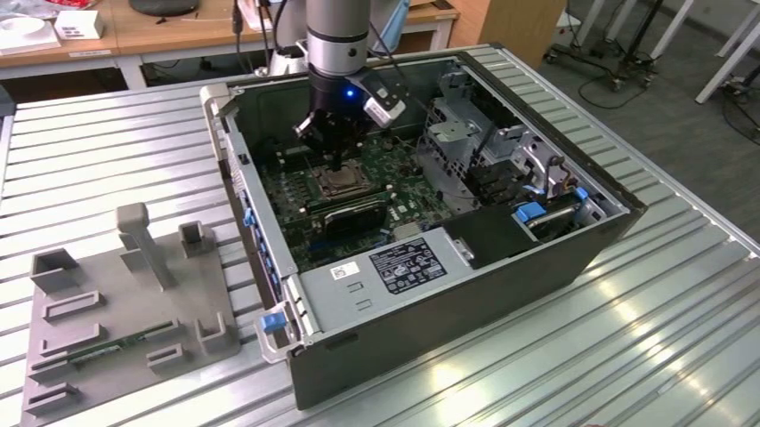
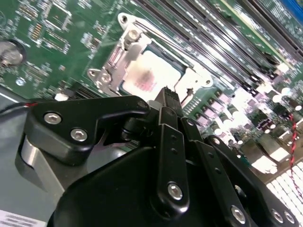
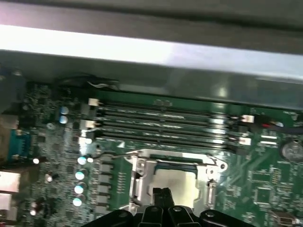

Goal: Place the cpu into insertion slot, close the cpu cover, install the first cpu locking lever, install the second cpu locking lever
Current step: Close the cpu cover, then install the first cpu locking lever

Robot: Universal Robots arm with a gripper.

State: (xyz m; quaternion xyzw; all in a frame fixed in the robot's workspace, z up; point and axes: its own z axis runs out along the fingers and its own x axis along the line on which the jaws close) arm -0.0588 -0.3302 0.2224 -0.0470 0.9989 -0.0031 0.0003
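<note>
Inside the open computer case, the insertion slot point(image 1: 338, 182) sits on the green board. The cpu point(image 2: 151, 75) lies flat in it, its silver-grey top showing through the square cut-out of the cpu cover point(image 2: 113, 61), which lies down over it. In the first wrist view the cpu point(image 3: 177, 182) and cpu cover point(image 3: 142, 179) lie just beyond my fingertips, and a thin wire lever point(image 3: 118, 153) runs along the socket's edge. My gripper point(image 1: 338, 165) hangs right over the socket. Its black tips point(image 2: 168, 94) are pressed together at the socket's rim point(image 3: 162, 193), with nothing visible between them.
Long black memory slots point(image 3: 165, 125) run beside the socket. A grey drive cage point(image 1: 457, 133) and the power supply point(image 1: 392, 262) crowd the case toward the exterior view's right. A grey fixture point(image 1: 119, 302) rests on the slatted table at the exterior view's left.
</note>
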